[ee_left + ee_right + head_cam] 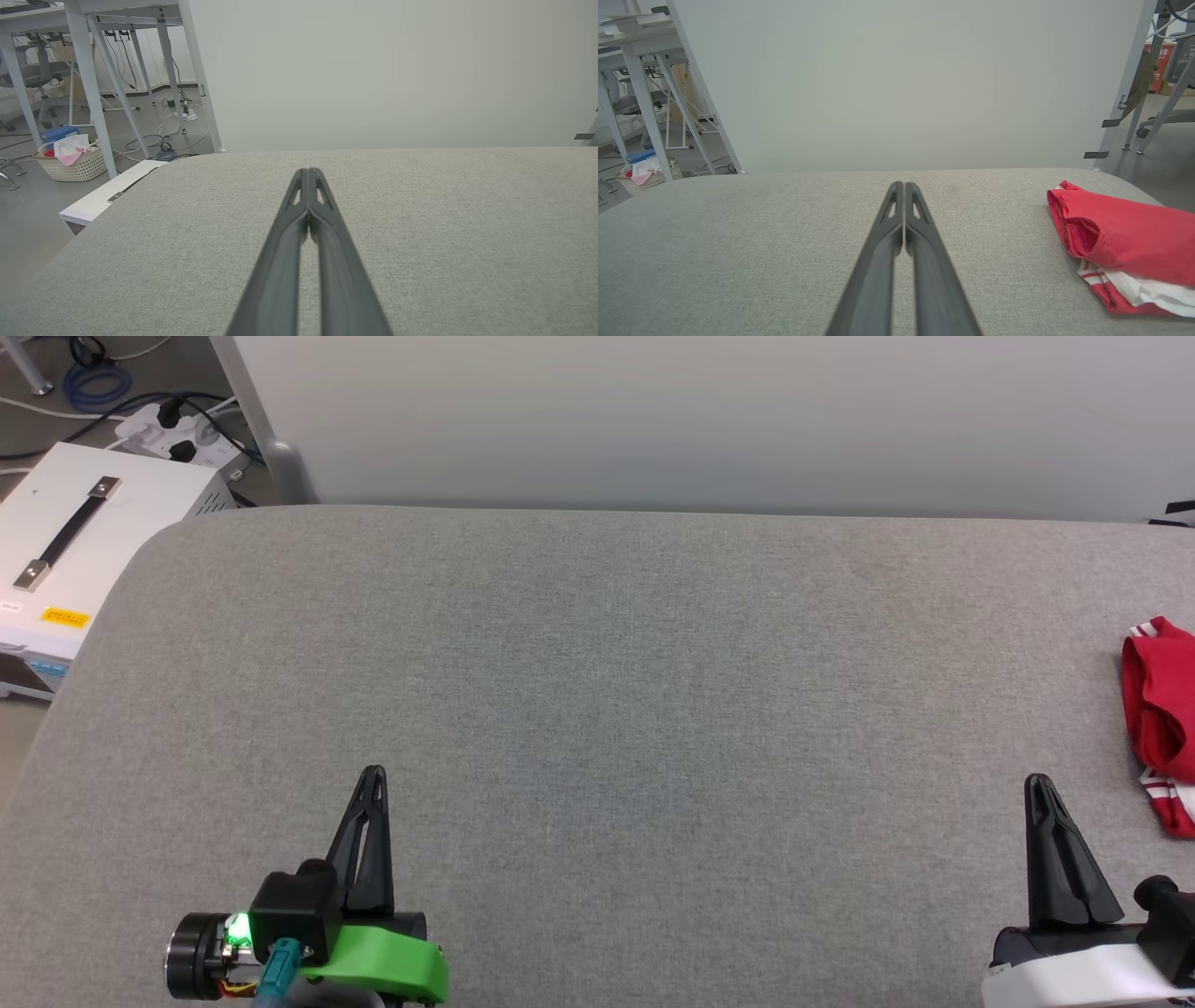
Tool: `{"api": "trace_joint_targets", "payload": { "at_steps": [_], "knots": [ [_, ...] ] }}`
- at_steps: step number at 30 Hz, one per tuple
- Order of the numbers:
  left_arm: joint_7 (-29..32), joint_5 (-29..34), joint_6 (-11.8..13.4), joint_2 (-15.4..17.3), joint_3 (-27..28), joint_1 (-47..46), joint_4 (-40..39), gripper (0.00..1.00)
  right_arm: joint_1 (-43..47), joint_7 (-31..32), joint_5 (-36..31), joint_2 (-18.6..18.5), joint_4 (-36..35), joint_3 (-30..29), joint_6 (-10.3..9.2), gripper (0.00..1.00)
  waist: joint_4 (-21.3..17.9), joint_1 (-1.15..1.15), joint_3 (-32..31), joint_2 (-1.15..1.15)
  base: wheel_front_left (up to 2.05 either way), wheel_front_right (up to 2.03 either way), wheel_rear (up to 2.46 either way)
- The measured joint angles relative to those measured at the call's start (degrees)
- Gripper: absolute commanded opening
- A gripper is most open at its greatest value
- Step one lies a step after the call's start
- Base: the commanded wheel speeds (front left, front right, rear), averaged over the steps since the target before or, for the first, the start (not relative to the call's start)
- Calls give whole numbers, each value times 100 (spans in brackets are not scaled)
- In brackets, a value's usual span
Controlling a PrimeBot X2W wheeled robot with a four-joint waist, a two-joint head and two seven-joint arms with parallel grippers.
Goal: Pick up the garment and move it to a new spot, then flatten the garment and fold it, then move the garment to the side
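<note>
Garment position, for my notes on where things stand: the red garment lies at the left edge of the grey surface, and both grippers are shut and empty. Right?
Not quite: the head view shows the garment at the right edge of the grey surface, not the left. The left gripper and right gripper are shut and empty, as said.

**Left tool** (373, 773), lower left of the head view: its two long dark fingers (359, 845) are pressed together into one narrow point directed up the view, and they hold nothing. A green bracket (383, 969) and a lit green lamp (238, 926) sit at its wrist.

**Right tool** (1038, 780), lower right: likewise closed tip to tip and empty, on a white wrist housing (1074, 980).

The two tools are level with each other, well apart, and point the same way.
</note>
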Motion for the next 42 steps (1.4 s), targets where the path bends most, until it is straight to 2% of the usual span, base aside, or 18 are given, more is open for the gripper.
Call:
{"api": "trace_joint_targets", "payload": {
  "at_steps": [42],
  "knots": [
    [476,44,0,-11,107,-27,-2,0,-191,494,-294,4,188,120,0,0,-111,0,-120,0,0,0,0]
  ]
}}
